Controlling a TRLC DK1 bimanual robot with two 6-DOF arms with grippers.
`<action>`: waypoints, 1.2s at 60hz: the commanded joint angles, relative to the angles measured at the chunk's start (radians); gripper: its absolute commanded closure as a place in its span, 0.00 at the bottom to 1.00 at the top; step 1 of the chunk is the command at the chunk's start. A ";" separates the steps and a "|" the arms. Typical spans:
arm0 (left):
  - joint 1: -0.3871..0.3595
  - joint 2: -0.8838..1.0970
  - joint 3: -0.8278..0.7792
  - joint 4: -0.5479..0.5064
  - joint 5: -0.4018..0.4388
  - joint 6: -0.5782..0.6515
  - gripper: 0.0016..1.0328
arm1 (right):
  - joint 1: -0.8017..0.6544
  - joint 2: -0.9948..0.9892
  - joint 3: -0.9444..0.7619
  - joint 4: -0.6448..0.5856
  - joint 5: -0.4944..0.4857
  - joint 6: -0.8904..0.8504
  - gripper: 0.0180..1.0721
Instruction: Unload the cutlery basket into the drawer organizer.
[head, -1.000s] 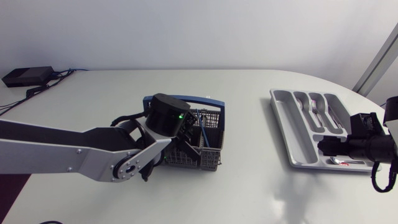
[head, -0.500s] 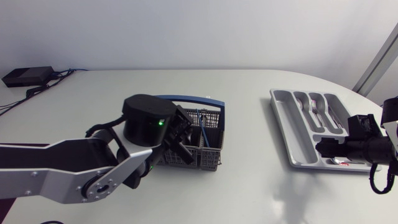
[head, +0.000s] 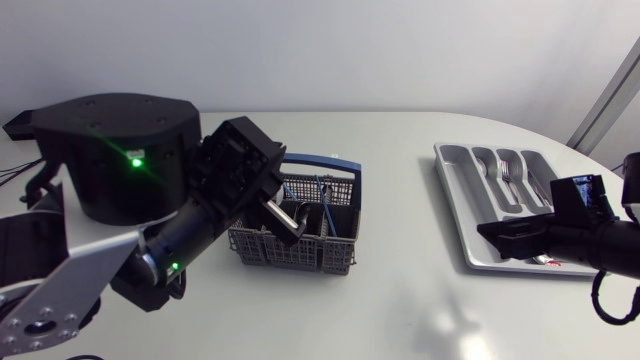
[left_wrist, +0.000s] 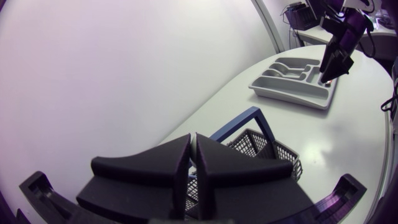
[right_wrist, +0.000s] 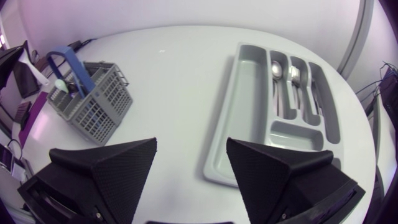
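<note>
bright, even overhead light, soft shadows beside the basket (head: 300, 240), faint glare on the table (head: 440, 325).

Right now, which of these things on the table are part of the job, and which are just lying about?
Part of the job: cutlery basket, drawer organizer, cutlery lying in it, left pincer, right pincer.
Just lying about: black box at the table's far left corner, cables beside it.

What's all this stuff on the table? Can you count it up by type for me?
Grippers: 2 (left gripper, right gripper)
Cutlery basket: 1
Drawer organizer: 1
Cutlery pieces I can make out: at least 6 (four lying in the organizer, at least one in the basket, a held piece seemingly in the left gripper)
Total: at least 10
</note>
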 joint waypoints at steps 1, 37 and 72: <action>0.003 -0.016 0.058 -0.045 0.022 -0.067 0.97 | 0.029 -0.033 0.034 -0.053 -0.063 -0.017 0.18; 0.118 0.167 0.322 -0.326 0.479 -0.351 0.97 | 0.510 0.001 0.195 0.005 -0.102 0.161 0.19; 0.159 0.270 0.391 -0.369 0.694 -0.411 0.97 | 0.734 0.245 0.310 0.136 0.031 0.187 0.29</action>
